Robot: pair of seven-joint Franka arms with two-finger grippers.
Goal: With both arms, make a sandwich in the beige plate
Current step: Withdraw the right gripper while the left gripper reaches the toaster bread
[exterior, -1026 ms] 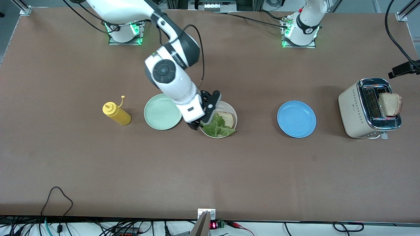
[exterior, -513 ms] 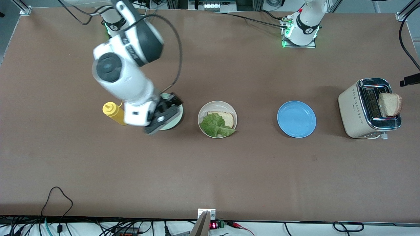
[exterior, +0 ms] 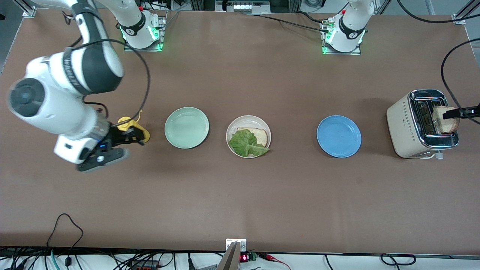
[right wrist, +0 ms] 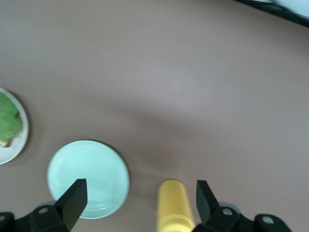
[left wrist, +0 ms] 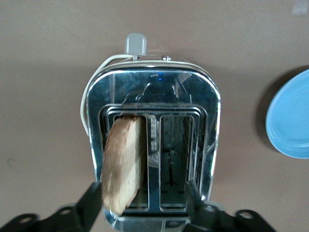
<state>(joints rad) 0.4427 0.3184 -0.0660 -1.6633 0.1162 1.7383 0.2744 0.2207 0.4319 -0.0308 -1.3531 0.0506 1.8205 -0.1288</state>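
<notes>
The toaster stands at the table's left-arm end; the left gripper straddles its toast slice, fingers apart, not clamped. The beige plate, mid-table, carries toast and lettuce. The right gripper hangs wide open, empty, over the mustard bottle.

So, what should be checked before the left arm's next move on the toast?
1. Left gripper over the toaster, one finger on each side of the toast: ok.
2. Grip on toast: not ok, jaws open, one finger well off it.
3. Toast stands up out of its slot: ok.
4. Toast loose in the slot: cannot tell.
5. Plate holds a slice with lettuce on top: ok.
6. Right gripper off the plate, open over the bottle: ok.
</notes>
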